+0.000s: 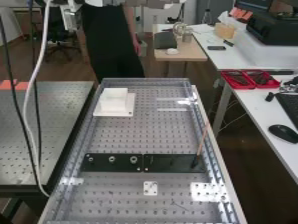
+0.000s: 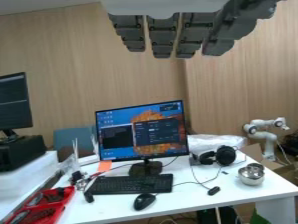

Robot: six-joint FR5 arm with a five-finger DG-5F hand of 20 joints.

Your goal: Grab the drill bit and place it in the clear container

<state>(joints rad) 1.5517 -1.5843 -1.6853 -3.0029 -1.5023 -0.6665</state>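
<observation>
Two red trays [image 1: 239, 87] of dark pieces sit on the white side desk [image 1: 269, 111], and a metal bowl [image 2: 251, 179] stands near headphones [image 2: 225, 156]. On the perforated surface [image 1: 120, 197], a thin brown rod [image 1: 201, 140] leans at the black plate [image 1: 166, 164]; whether it is the drill bit, I cannot tell. The fingers [image 2: 161, 37] point level, released, before wood-panelled walls [image 2: 66, 55].

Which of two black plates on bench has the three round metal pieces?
The left plate in the high view; the right plate instead has a thin brown stick rising near its end.
</observation>
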